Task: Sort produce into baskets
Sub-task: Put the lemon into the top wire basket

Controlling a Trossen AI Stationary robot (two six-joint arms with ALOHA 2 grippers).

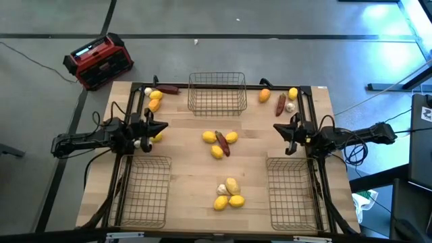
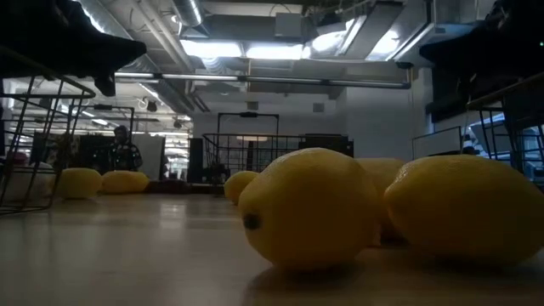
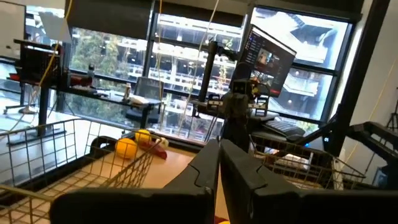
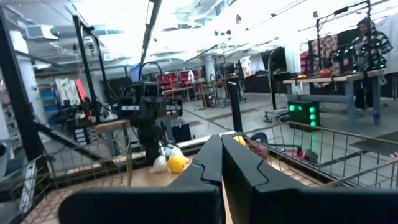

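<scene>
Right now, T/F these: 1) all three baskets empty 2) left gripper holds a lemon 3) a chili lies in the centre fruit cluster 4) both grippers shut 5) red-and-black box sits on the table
1) True: the far basket, near-left basket and near-right basket hold nothing.
2) False: the left gripper is shut on nothing.
3) True: a dark red chili lies among the yellow fruits.
4) True: the right gripper is shut too.
5) False: the box sits on the floor.

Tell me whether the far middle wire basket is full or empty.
Empty. In the high view, the far middle basket shows only bare mesh over the table; the produce lies outside it.
</scene>
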